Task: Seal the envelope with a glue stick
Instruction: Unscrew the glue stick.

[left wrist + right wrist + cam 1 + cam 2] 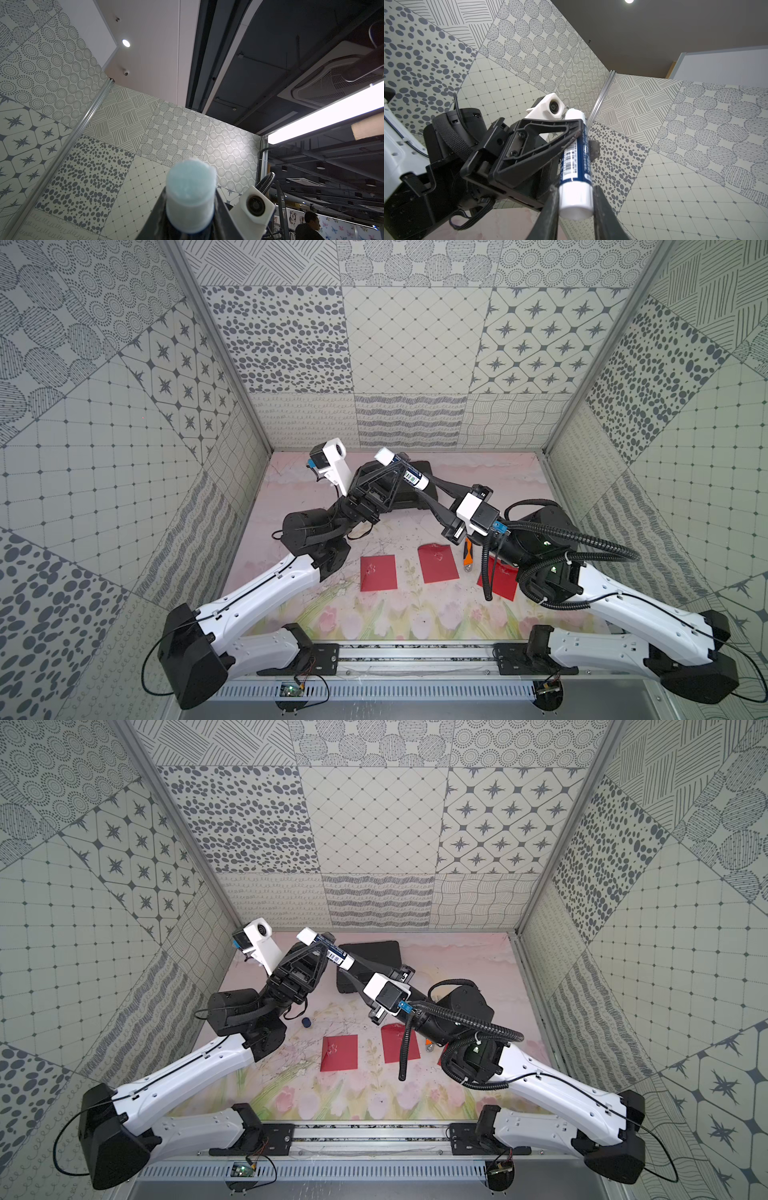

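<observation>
The glue stick [575, 164] (uncapped, aloft) is pinched by left pincer [190, 199] and right pincer [576, 200].

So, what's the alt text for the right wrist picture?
A glue stick is held by both grippers: the right gripper pinches its white base, the left gripper clamps it near the uncapped tip. Patterned walls stand behind.

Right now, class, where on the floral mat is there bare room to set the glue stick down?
Bare: the tulip strip of the floral mat between the three red paper envelopes and the front metal rail; also the far right corner beside the black rectangular case. Crowded: around the orange-and-black wrench between envelopes.
</observation>
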Robot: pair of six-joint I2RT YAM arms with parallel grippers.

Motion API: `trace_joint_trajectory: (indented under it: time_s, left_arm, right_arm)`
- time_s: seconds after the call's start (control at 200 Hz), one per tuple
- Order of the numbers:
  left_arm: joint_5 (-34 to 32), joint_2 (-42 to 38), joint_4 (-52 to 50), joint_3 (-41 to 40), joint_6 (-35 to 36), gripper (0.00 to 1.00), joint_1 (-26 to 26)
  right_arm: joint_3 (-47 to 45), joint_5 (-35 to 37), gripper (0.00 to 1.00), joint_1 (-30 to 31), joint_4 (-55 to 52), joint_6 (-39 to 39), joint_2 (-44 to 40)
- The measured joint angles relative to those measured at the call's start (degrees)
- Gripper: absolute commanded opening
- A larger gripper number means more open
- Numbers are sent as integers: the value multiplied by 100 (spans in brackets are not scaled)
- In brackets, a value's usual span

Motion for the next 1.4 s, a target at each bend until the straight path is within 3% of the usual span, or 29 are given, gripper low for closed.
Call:
trace_joint_trajectory:
  time_s: [0.185, 0.465, 0.62, 0.665, 0.765, 0.861, 1.061, 1.396]
  left_arm:
    - [240, 101, 81, 92, -46, 0, -2]
    - [1722, 179, -9, 647, -131, 0, -13]
    - [2282, 173, 0, 872, -129, 0, -13]
    - [2376, 173, 0, 922, -129, 0, -13]
    - [2527, 175, -2, 979, -129, 0, -13]
    - [2413, 162, 125, 988, -120, 0, 0]
    - [1906, 74, 140, 719, 59, 0, 0]
    - [417, 57, -46, 11, -37, 0, 0]
  right_arm:
    - [0, -184, 19, -2, -278, 1091, -184]
    - [-120, -1231, 19, -7, -374, 4133, -647]
    - [-151, -1735, 20, -7, -149, 5268, -636]
    - [-151, -1818, 21, -7, -94, 5460, -619]
    - [-153, -1908, 38, -4, -55, 5683, -610]
    - [-201, -1902, 51, 4, -92, 5678, -697]
    - [-245, -1370, 59, 7, -245, 5014, -986]
    - [-90, -382, 63, 7, -282, 2046, -542]
